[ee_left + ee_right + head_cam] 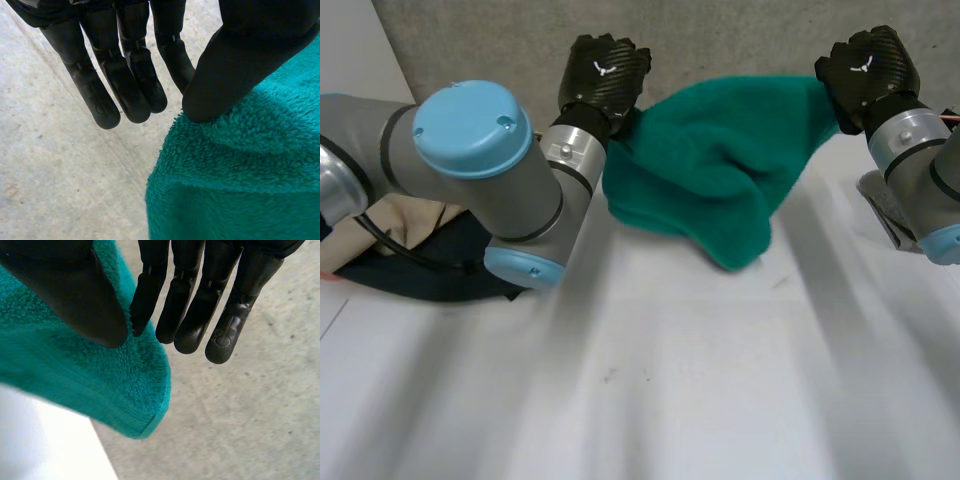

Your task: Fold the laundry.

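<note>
A teal green terry towel (720, 170) hangs bunched between my two hands over the far edge of the white table (670, 380), its lower fold hanging free in the air. My left hand (605, 70) holds the towel's left end. In the left wrist view the thumb (225, 75) presses on the towel's (240, 175) corner beside the straight fingers. My right hand (865, 65) holds the right end. In the right wrist view the towel (75, 370) is pinched between the thumb (75, 295) and the nearest finger, and its hemmed corner hangs below the hand.
A heap of dark blue and beige clothes (410, 250) lies at the table's left, partly behind my left arm. A grey object (885, 205) sits at the right edge by my right arm. Grey floor (740, 40) lies beyond the far edge.
</note>
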`<action>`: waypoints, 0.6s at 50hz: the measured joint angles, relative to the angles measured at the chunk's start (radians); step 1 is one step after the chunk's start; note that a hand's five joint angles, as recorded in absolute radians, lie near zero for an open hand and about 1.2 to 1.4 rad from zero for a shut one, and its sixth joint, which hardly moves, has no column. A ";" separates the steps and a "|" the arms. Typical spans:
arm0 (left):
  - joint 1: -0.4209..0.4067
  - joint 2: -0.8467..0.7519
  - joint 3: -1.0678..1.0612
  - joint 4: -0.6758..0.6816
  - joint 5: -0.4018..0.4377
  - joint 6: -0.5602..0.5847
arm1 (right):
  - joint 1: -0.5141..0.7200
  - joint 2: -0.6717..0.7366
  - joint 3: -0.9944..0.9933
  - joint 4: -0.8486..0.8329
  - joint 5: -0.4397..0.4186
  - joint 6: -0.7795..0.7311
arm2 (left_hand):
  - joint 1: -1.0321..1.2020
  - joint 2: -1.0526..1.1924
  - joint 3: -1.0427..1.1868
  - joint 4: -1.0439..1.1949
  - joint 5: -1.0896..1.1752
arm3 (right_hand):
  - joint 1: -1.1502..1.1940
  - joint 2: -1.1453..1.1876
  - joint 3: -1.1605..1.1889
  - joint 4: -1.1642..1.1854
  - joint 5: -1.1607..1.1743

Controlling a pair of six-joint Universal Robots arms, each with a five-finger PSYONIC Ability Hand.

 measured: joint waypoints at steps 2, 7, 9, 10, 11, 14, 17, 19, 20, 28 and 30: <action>0.000 0.021 -0.050 0.006 0.001 0.010 | 0.003 -0.008 0.014 0.026 -0.001 0.001 | 0.000 0.000 0.000 0.000 0.000 | 0.000 0.000 0.000 0.000 0.000; -0.006 0.078 -0.244 0.004 0.001 0.030 | 0.004 -0.024 0.067 0.129 -0.011 -0.001 | 0.000 0.002 0.003 0.000 0.000 | 0.000 0.000 0.000 0.000 0.000; -0.010 0.102 -0.334 0.001 -0.002 0.040 | 0.001 -0.032 0.117 0.246 -0.024 -0.009 | 0.000 0.002 0.004 0.000 0.000 | 0.000 0.000 0.000 0.000 0.000; -0.013 0.112 -0.379 -0.001 -0.003 0.045 | 0.000 -0.033 0.127 0.272 -0.028 -0.011 | 0.000 0.002 0.004 0.000 0.000 | 0.000 0.000 0.000 0.000 0.000; -0.017 0.124 -0.436 -0.003 -0.004 0.050 | -0.002 -0.034 0.152 0.336 -0.038 -0.017 | 0.000 0.002 0.004 0.000 0.000 | 0.000 0.000 0.000 0.000 0.000; -0.033 0.145 -0.549 -0.008 -0.007 0.061 | -0.007 -0.033 0.201 0.457 -0.065 -0.030 | 0.000 0.002 0.004 0.000 0.000 | 0.000 0.000 0.000 0.000 0.000; -0.064 0.166 -0.639 -0.024 -0.016 0.063 | -0.009 -0.031 0.249 0.561 -0.094 -0.042 | 0.000 0.002 0.004 0.000 0.000 | 0.000 0.000 0.000 0.000 0.000; -0.090 0.192 -0.683 -0.047 -0.031 0.060 | -0.010 -0.030 0.275 0.598 -0.107 -0.046 | 0.000 0.002 0.004 0.000 0.000 | 0.000 0.000 0.000 0.000 0.000; -0.104 0.212 -0.699 -0.066 -0.043 0.057 | -0.011 -0.030 0.288 0.609 -0.113 -0.047 | 0.000 0.002 0.004 0.000 0.000 | 0.000 0.000 0.000 0.000 0.000; -0.145 0.352 -0.711 -0.218 -0.105 0.039 | -0.016 -0.045 0.343 0.581 -0.121 -0.048 | -0.313 -0.322 -0.314 -0.328 -0.274 | 0.000 0.000 0.000 0.000 0.000; -0.144 0.375 -0.683 -0.249 -0.109 0.042 | -0.020 -0.059 0.361 0.561 -0.121 -0.048 | -0.599 -0.604 -0.592 -0.600 -0.550 | 0.000 0.000 0.000 0.000 0.000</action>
